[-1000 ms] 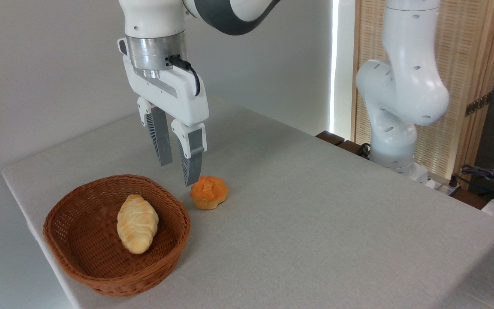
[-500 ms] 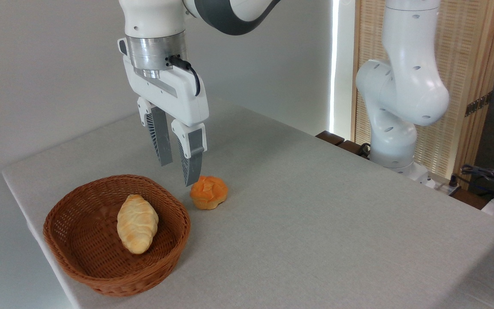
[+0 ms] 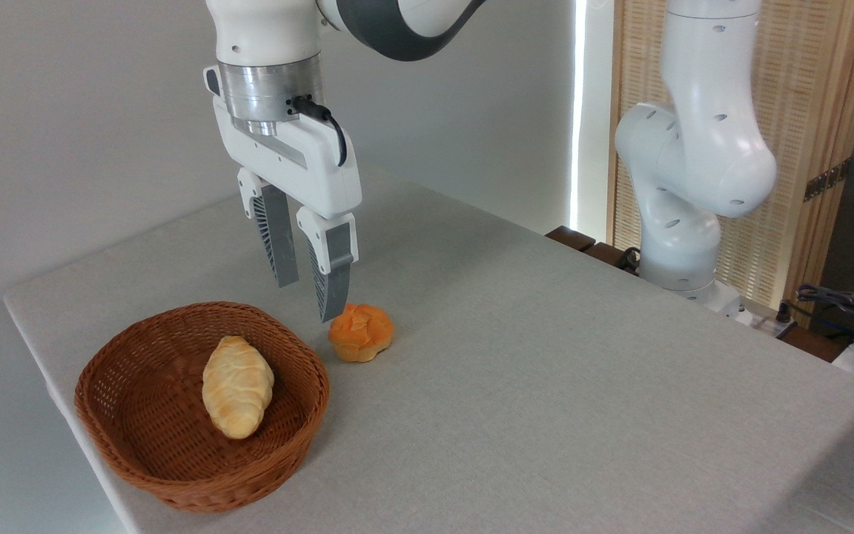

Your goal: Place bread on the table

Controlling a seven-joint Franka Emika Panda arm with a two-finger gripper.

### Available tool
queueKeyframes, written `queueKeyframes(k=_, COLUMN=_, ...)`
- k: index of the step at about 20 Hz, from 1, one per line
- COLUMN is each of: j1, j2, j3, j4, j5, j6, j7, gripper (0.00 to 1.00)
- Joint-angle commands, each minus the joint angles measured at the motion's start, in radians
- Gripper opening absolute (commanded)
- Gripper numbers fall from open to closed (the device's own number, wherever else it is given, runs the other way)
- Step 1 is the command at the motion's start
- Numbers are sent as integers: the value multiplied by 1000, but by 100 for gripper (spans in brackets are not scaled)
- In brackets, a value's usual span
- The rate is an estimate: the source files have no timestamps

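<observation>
Bread [image 3: 238,386], 1 pale ridged loaf, lies in the wicker basket [image 3: 138,456] near the table's [image 3: 545,371] left front corner. My gripper [image 3: 310,301] hangs above, jaws parted, empty. Grasping, lifting and placing all remain.

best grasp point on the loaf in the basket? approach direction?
Probably across the narrow middle of the bread, from straight above. It lies flat in the wicker basket, whose raised rim blocks side approaches. The open gripper would span its width, not its length.
</observation>
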Motion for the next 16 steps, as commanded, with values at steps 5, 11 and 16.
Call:
queueKeyframes(k=5, j1=-6, j2=5, j3=8, j4=20, j5=3, j6=-25, j7=-7, gripper=100)
queueKeyframes(k=11, j1=-6, j2=7, j3=9, j4=20, j5=3, j6=-23, j7=-5, gripper=100)
queueKeyframes(k=16, j1=-4, j2=13, j3=9, j4=20, j5=1, j6=-20, j7=-2, gripper=100)
